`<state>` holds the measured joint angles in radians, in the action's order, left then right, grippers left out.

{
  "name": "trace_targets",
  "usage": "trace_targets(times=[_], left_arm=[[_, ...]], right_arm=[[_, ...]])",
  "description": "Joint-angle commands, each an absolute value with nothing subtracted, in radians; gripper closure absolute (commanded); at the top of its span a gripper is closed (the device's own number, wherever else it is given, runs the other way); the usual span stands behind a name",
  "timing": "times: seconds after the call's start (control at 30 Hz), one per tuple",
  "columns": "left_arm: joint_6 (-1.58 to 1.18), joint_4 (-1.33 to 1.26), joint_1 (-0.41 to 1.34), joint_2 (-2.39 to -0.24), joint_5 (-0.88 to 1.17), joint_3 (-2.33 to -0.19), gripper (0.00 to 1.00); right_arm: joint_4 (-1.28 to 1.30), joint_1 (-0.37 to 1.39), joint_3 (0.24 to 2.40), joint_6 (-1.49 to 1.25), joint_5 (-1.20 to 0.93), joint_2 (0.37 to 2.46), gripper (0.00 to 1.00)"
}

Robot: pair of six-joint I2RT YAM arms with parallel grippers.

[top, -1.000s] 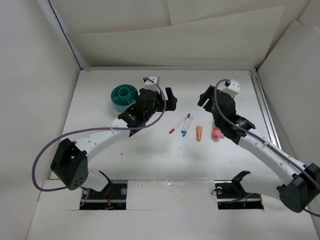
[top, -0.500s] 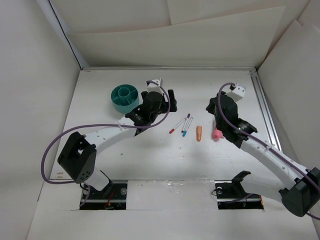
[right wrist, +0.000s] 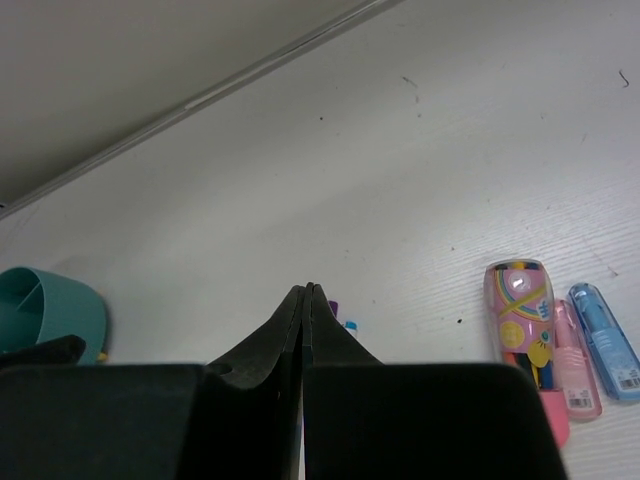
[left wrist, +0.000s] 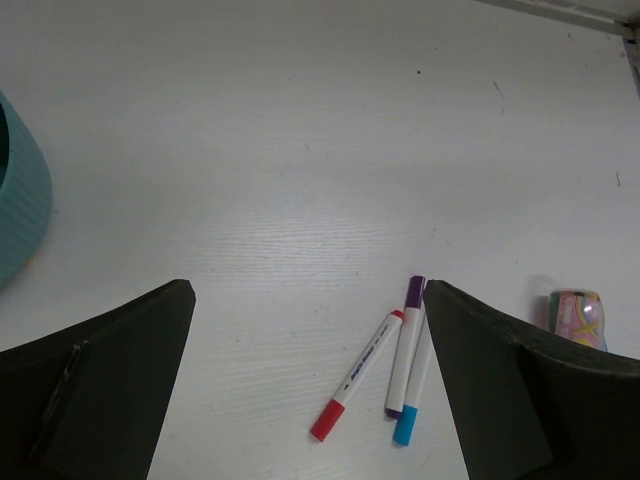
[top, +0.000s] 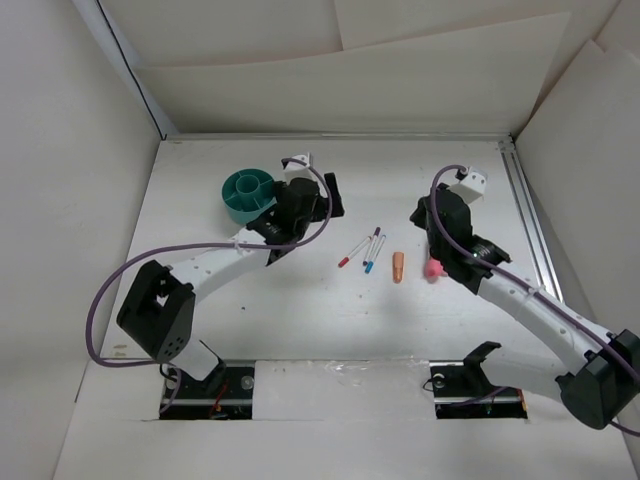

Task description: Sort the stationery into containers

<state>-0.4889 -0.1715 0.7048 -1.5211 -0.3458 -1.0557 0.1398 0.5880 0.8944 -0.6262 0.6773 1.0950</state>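
While its jaws stand wide apart with nothing between them, the left gripper [left wrist: 305,287] hangs over bare table. From above it sits just to the right of the teal desk cup [top: 248,195]. The cup stands upright toward the far left of the white table [top: 320,320] with its inner dividers showing; what lies in the compartments cannot be made out.

All three pens lie on the table between the two arms, well apart from the cup. The purple-ended pen [left wrist: 405,345] and the blue-ended pen [left wrist: 412,400] lie side by side and touching. The red-ended pen [left wrist: 357,375] slants away from them, its white end close to the purple cap.

To the right of the pens in the overhead view lies the orange stub [top: 399,265], near them but not touching.

The right gripper [right wrist: 305,290] has its two fingers pressed flat together and grips nothing. Its wrist camera shows three short pieces lying side by side on the table to its right: a pink patterned stub [right wrist: 520,320], a slimmer pink piece [right wrist: 568,370] against it, and a blue stub [right wrist: 605,340] just beside that. From above, this cluster lies right beside the right arm.
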Motion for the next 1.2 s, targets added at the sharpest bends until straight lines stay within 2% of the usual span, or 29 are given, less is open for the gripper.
trace_targets(times=[0.0, 0.03, 0.07, 0.13, 0.17, 0.33, 0.37, 0.4, 0.43, 0.47, 0.5, 0.6, 0.63, 0.7, 0.73, 0.77, 1.0, 1.17], left_arm=[[-0.465, -0.242, 0.695, -1.529, -0.272, -1.106, 0.0], [-0.445, -0.217, 0.695, -1.548, -0.272, -1.126, 0.02], [-0.43, -0.216, 0.695, -1.561, -0.22, -1.153, 0.19], [-0.42, -0.206, 0.712, -1.594, -0.204, -1.163, 0.84], [-0.411, -0.206, 0.722, -1.604, -0.218, -1.173, 1.0], [-0.243, -0.114, 0.821, -1.735, -0.224, -1.273, 0.99], [-0.229, -0.079, 0.836, -1.785, -0.2, -1.294, 0.95], [-0.216, -0.078, 0.836, -1.816, -0.146, -1.307, 0.83], [-0.216, -0.078, 0.836, -1.816, -0.137, -1.318, 0.83], [-0.216, -0.078, 0.836, -1.825, -0.137, -1.318, 0.71], [-0.207, -0.078, 0.836, -1.835, -0.123, -1.318, 0.66], [-0.181, -0.091, 0.836, -1.845, -0.078, -1.307, 0.52], [-0.181, -0.091, 0.836, -1.856, -0.078, -1.307, 0.51], [-0.172, -0.072, 0.836, -1.894, -0.078, -1.322, 0.53], [-0.161, -0.06, 0.836, -1.907, -0.089, -1.341, 0.59], [-0.161, -0.046, 0.836, -1.92, -0.089, -1.341, 0.61], [-0.14, -0.018, 0.836, -1.993, -0.089, -1.39, 0.66], [-0.129, -0.009, 0.836, -2.011, -0.101, -1.399, 0.66]], right_arm=[[0.087, 0.581, 0.905, -0.634, 0.695, 1.097, 1.0], [0.087, 0.581, 0.905, -0.634, 0.695, 1.097, 1.0], [0.087, 0.581, 0.905, -0.634, 0.695, 1.097, 1.0], [0.087, 0.581, 0.905, -0.634, 0.704, 1.097, 1.0], [0.087, 0.581, 0.905, -0.634, 0.704, 1.097, 1.0], [0.087, 0.581, 0.905, -0.634, 0.704, 1.088, 0.98], [0.087, 0.581, 0.905, -0.634, 0.704, 1.088, 0.96], [0.087, 0.581, 0.905, -0.634, 0.704, 1.088, 0.93], [0.087, 0.581, 0.905, -0.634, 0.704, 1.088, 0.88], [0.087, 0.581, 0.905, -0.634, 0.713, 1.078, 0.83], [0.087, 0.581, 0.905, -0.634, 0.713, 1.078, 0.74], [0.087, 0.581, 0.905, -0.634, 0.713, 1.078, 0.67], [0.087, 0.572, 0.905, -0.634, 0.713, 1.069, 0.67], [0.087, 0.572, 0.896, -0.634, 0.713, 1.069, 0.67], [0.087, 0.572, 0.896, -0.634, 0.713, 1.06, 0.67], [0.087, 0.572, 0.896, -0.634, 0.713, 1.06, 0.67], [0.087, 0.563, 0.896, -0.634, 0.704, 1.051, 0.66], [0.087, 0.563, 0.896, -0.634, 0.693, 1.051, 0.66]])
